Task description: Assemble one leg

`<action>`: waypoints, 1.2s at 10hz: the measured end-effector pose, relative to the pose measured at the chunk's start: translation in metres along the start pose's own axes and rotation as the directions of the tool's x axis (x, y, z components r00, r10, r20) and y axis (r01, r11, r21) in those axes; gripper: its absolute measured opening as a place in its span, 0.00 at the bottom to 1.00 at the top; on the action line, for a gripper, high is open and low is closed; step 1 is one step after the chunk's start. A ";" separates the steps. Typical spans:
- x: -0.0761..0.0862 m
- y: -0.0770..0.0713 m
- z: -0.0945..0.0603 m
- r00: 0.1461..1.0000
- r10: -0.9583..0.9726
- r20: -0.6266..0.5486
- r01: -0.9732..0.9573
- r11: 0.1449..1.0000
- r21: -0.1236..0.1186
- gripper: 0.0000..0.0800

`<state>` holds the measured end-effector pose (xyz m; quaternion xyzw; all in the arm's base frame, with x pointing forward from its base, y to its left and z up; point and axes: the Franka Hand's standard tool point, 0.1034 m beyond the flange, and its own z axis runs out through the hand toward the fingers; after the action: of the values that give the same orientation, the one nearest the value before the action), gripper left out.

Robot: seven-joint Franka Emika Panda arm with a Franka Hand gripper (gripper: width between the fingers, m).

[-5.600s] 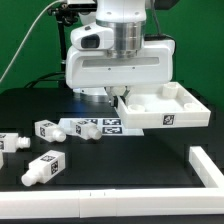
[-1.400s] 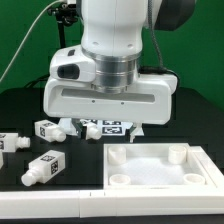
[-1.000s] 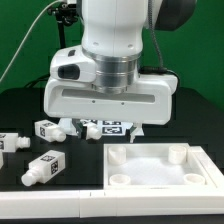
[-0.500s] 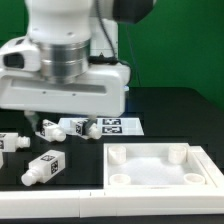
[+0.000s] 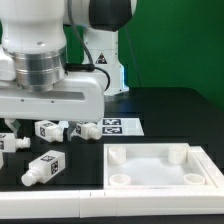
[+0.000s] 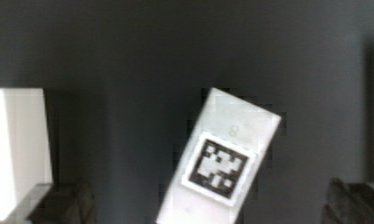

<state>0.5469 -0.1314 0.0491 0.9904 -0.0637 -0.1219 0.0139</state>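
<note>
Several white legs with tag markers lie on the black table at the exterior view's left: one at the front (image 5: pixel 45 168), one at the far left (image 5: pixel 10 143), two further back (image 5: pixel 50 129) (image 5: pixel 85 129). The arm's white hand (image 5: pixel 50 95) hangs low over this group and its fingers show below it in that view. In the wrist view my gripper (image 6: pixel 205 205) is open, its dark fingers (image 6: pixel 56 203) wide apart. A tilted leg (image 6: pixel 228 160) with its tag facing up lies on the table below and between them, ungripped. I cannot tell which of the legs it is.
The large flat white tabletop (image 5: pixel 160 178) with corner holes lies at the front right of the exterior view. The marker board (image 5: pixel 118 126) lies behind it. A white rail (image 5: pixel 50 206) runs along the front edge. Another white part (image 6: pixel 13 140) shows at the wrist view's edge.
The tabletop, first held at the back right, now lies free at the front right. The arm has since swung to the exterior view's left, over the legs.
</note>
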 end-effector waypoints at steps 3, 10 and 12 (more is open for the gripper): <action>-0.002 -0.014 0.032 0.992 0.128 -0.004 -0.128 0.992 -0.001 0.81; -0.001 -0.015 0.034 0.992 0.124 -0.013 -0.124 0.992 -0.003 0.36; -0.025 -0.018 0.022 0.968 0.252 0.001 -0.252 0.967 0.021 0.36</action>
<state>0.5195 -0.1105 0.0332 0.9744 -0.1904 -0.1178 0.0188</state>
